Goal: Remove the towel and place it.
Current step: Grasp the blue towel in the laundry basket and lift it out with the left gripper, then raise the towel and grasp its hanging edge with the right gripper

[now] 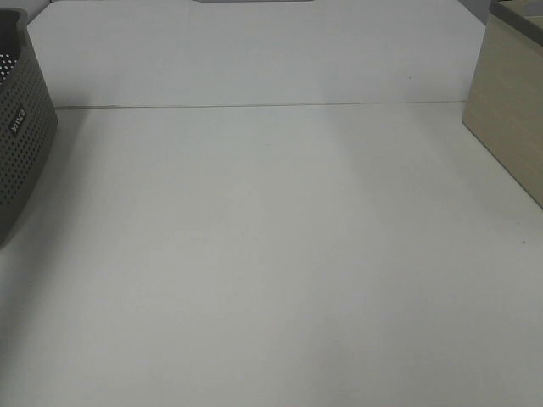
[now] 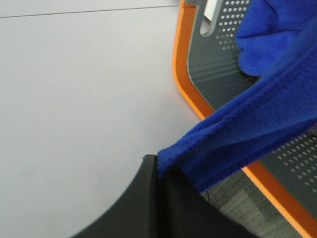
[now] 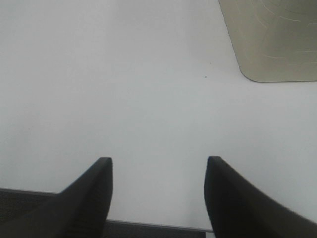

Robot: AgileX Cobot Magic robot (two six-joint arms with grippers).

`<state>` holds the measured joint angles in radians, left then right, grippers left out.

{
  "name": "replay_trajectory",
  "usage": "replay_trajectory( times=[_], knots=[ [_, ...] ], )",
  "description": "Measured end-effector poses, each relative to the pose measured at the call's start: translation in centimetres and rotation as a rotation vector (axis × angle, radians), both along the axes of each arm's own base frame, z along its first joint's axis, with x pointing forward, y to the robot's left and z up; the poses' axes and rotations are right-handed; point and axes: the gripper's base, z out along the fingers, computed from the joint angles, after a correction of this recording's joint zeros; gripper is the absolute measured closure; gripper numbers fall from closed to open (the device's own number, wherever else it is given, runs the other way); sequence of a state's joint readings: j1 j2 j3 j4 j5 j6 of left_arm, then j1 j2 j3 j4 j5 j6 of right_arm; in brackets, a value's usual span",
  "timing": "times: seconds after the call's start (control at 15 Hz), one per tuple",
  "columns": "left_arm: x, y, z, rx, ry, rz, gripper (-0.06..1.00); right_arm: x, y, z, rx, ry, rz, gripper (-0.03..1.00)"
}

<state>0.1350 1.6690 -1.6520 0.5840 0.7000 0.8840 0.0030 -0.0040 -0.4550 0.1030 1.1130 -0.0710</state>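
Observation:
The royal-blue towel (image 2: 257, 114) shows only in the left wrist view. My left gripper (image 2: 158, 166) is shut on a bunched, hemmed edge of it, and the cloth stretches from the jaws to a heap over a grey perforated basket with an orange rim (image 2: 184, 84). My right gripper (image 3: 157, 171) is open and empty above the white table near its front edge. Neither gripper nor the towel shows in the exterior high view.
A dark grey perforated basket (image 1: 21, 127) stands at the table's far left. A pale wooden box (image 1: 509, 119) stands at the far right; it also shows in the right wrist view (image 3: 272, 39). The white table (image 1: 271, 254) lies between them.

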Motion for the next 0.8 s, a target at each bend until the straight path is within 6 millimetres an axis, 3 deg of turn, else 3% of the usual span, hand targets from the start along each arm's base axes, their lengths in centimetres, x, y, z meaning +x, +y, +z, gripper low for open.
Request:
replay_trajectory(
  times=[0.13, 0.33, 0.4, 0.47, 0.53, 0.73, 0.8],
  knots=[
    [-1.3, -0.9, 2.4, 0.009, -0.087, -0.035, 0.94, 0.0, 0.0, 0.0, 0.0, -0.001, 0.0, 0.41],
    [-3.1, -4.1, 5.9, 0.047, -0.22, -0.148, 0.94, 0.0, 0.1, 0.0, 0.01, -0.001, 0.006, 0.41],
    [-3.7, -5.6, 7.2, 0.085, -0.276, -0.209, 0.94, 0.0, 0.1, 0.0, 0.015, -0.002, 0.009, 0.41],
    [-4.9, -8.7, 9.4, 0.16, -0.386, -0.335, 0.94, 0.2, 0.3, 0.1, 0.027, 0.012, 0.016, 0.41],
    [-5.7, -10.6, 10.4, 0.191, -0.435, -0.408, 0.94, 0.7, 0.4, 0.2, 0.032, 0.032, 0.031, 0.41],
    [-8.2, -15.7, 12.2, 0.265, -0.526, -0.588, 0.94, 2.5, 1.5, 1.3, 0.052, 0.01, 0.172, 0.41],
    [-8.5, -16.3, 12.4, 0.27, -0.533, -0.608, 0.94, 3.0, 1.8, 1.6, 0.06, -0.01, 0.207, 0.41]
  ],
)
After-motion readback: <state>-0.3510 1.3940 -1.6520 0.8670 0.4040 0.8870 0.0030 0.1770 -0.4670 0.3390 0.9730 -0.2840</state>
